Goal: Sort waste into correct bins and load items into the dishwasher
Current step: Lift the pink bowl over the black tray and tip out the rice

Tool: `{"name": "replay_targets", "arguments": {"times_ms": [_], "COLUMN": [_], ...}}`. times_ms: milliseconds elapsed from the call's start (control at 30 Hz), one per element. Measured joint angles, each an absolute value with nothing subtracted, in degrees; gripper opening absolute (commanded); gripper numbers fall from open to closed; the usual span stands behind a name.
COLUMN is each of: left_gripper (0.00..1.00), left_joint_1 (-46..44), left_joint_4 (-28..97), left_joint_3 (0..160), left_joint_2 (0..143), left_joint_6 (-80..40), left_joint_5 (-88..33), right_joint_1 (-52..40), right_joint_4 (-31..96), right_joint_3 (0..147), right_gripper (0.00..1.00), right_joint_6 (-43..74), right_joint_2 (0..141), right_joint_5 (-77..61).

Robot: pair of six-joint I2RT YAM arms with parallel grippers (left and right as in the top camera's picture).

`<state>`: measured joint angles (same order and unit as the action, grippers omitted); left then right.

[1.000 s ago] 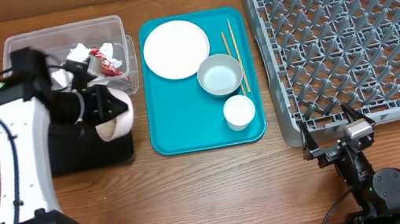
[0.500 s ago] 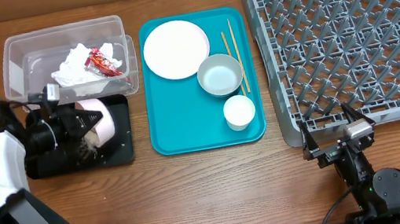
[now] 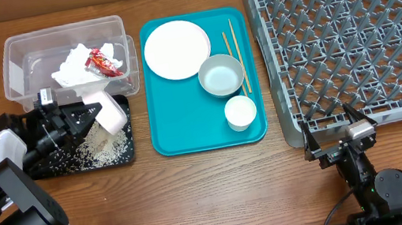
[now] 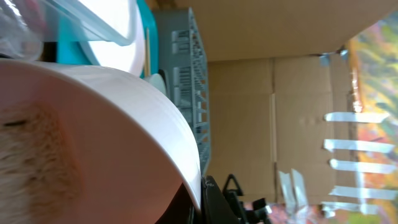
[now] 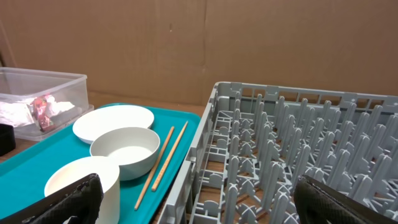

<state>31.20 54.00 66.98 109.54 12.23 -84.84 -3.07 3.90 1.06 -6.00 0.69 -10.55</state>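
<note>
Sideways, left end effector (image 3: 84, 119) grips bowl (image 3: 112, 114) above black tray (image 3: 40, 170).

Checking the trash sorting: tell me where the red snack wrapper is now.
In the overhead view, the red snack wrapper lies inside the clear tub at far left, against the crumpled white napkin, beside the teal tray.

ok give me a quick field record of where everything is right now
left gripper: shut on pale dish, tipped over the black tray
rice: scattered on the black tray
clear tub: napkin and red wrapper inside
teal tray: plate, bowl, cup, chopsticks
dish rack: nothing loaded
right gripper: open, holding nothing, by the dish rack's near edge
</note>
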Motion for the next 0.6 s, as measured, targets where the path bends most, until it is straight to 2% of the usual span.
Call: {"name": "replay_targets", "arguments": {"times_ms": [267,600], "left_gripper": [0.04,0.04], "left_joint_1": [35.8,38.7], "left_joint_4": [60.5,61.5], "left_joint_3": [67.0,67.0], "left_joint_2": [109.5,109.5], "left_joint_6": [12.2,11.9], "left_joint_5": [-88.1,-88.9], "right_joint_1": [-3.1,-3.1], "right_joint_4": [3.9,3.9], "right_joint_3": [1.1,1.1], "right_gripper": [1.0,1.0], "right_joint_6": [-6.0,-6.0], "right_joint_2": [0.7,0.7], "right_joint_5": [-10.5,-10.5]}}
